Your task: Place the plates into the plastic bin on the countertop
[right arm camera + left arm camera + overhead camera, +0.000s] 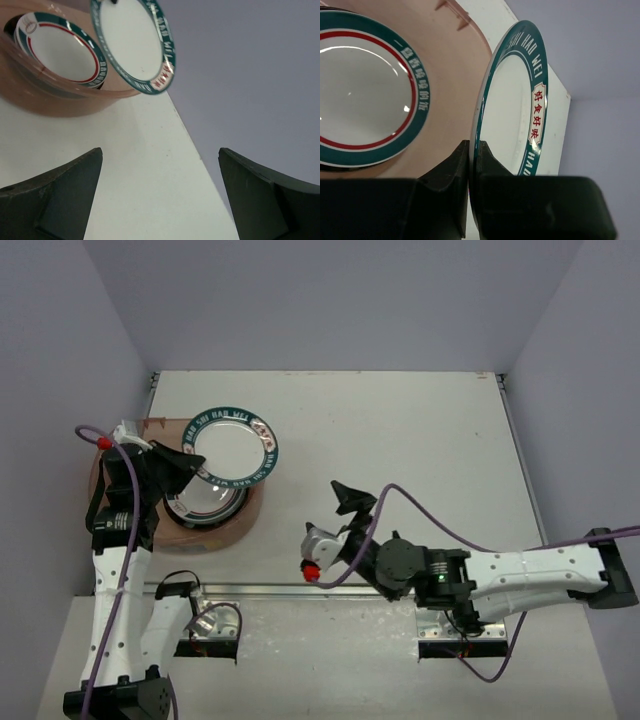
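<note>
- Left gripper: you have it pinching the near-left rim of one plate; your left wrist view shows both fingers pressed on the rim, one on each face.
- Held plate: white with a teal lettered rim, clear of the stack, over the right part of the bin and overhanging its right wall.
- Plastic bin: pinkish, translucent, sitting at the left side of your countertop.
- Stacked plates: inside the bin; the top one is white with a teal band and a red ring.
- Right gripper: jaws spread wide and holding nothing, over bare countertop near the middle, well apart from the bin.
</note>
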